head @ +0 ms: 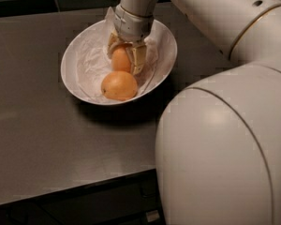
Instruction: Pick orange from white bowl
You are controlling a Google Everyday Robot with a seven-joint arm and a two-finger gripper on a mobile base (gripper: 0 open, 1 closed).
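Two fruits in the white bowl (68,74) on the counter (47,139); hand (125,62) grips the orange (120,60), paler fruit (119,86) touching it in front

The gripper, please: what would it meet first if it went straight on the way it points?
The gripper, shut on the orange, would press it into the paper liner of the white bowl; depth unclear.

Gripper (123,63) down inside the wide, glossy, paper-lined white bowl (75,62), clasping the small, smooth, deep-coloured orange (121,61); its pale fingers (139,59) covered the fruit's sides and top. Bowl's far rim sat behind the wrist (131,22). Bulky white robot arm (225,149) ran off right and bottom edges.
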